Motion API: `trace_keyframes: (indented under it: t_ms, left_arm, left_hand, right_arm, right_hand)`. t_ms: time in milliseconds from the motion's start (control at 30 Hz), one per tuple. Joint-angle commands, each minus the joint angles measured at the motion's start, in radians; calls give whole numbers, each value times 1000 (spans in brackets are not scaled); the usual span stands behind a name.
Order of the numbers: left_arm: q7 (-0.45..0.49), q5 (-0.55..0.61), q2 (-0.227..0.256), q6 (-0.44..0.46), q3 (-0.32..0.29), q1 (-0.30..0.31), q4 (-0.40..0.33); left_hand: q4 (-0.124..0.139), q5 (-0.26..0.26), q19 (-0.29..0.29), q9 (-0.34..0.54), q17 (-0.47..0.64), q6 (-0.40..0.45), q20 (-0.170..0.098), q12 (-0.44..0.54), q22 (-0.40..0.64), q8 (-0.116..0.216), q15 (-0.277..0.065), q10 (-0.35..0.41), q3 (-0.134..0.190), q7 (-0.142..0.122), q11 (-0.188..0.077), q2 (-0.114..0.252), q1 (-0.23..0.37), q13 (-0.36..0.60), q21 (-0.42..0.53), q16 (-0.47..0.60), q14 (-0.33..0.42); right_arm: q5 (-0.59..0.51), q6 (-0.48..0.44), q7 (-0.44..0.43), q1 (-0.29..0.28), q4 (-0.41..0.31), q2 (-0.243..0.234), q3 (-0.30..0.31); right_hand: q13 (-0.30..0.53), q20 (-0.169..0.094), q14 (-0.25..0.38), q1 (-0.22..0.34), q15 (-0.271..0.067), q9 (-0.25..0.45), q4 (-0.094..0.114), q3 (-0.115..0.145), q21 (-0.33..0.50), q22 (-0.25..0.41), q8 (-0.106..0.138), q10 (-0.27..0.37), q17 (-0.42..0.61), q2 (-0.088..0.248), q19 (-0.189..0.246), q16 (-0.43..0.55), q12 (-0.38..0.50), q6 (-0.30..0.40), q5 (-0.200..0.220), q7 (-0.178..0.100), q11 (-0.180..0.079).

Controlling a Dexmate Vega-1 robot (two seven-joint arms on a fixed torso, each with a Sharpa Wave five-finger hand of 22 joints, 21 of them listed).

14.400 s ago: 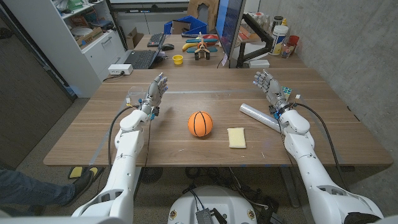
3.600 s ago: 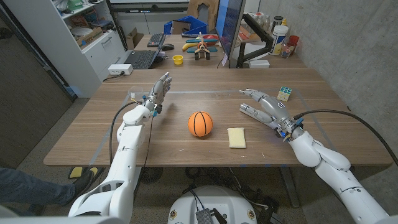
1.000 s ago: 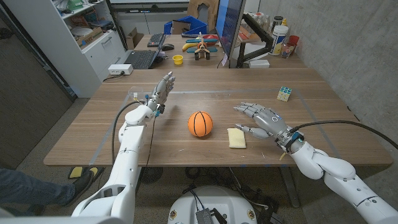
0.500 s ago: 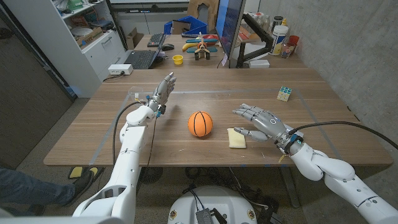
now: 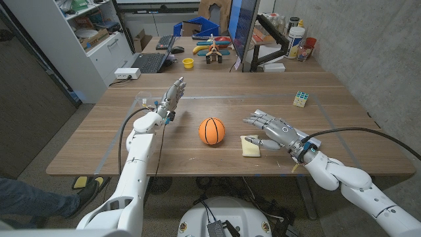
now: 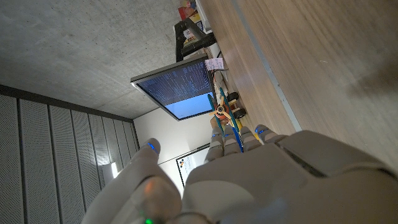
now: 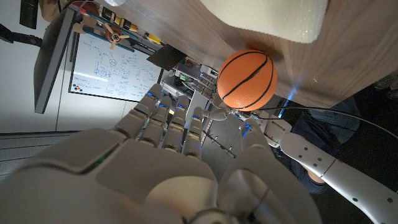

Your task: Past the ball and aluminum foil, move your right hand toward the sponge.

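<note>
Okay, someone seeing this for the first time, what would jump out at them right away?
Probably the orange ball at the middle of the wooden table, the brightest thing there. Next, the right hand, fingers spread, hovering at the pale yellow sponge just right of the ball. The left hand stands raised on the far left side, holding nothing.

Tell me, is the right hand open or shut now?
Open. In the head view the right hand hangs over the sponge with fingers spread, and it holds nothing.
</note>
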Motion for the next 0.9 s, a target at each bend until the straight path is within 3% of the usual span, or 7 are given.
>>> trace_keyframes:
  t_ms: [33,900]
  left_arm:
    - [-2,1,3,2,-2,-4,6]
    - [-6,5,10,3,-4,-13,24]
  left_hand:
    - [-1,3,-39,5,3,8,6,5,4,3,4,-6,-7,1,1,10,1,3,-3,-1,-10]
    - [0,2,-42,5,3,8,9,6,4,3,5,-6,-11,-1,2,11,1,3,-9,-2,-13]
  right_arm:
    - [-1,-9,16,19,13,-4,-30]
    - [8,-31,66,34,26,-7,-60]
  right_hand:
    - [1,-4,-3,10,-53,6,-5,5,-3,6,0,-3,2,1,-1,-4,-4,10,8,1,-3]
    - [1,0,-2,16,-51,6,-7,10,-16,7,0,-1,1,4,-7,-2,-4,16,8,2,-2]
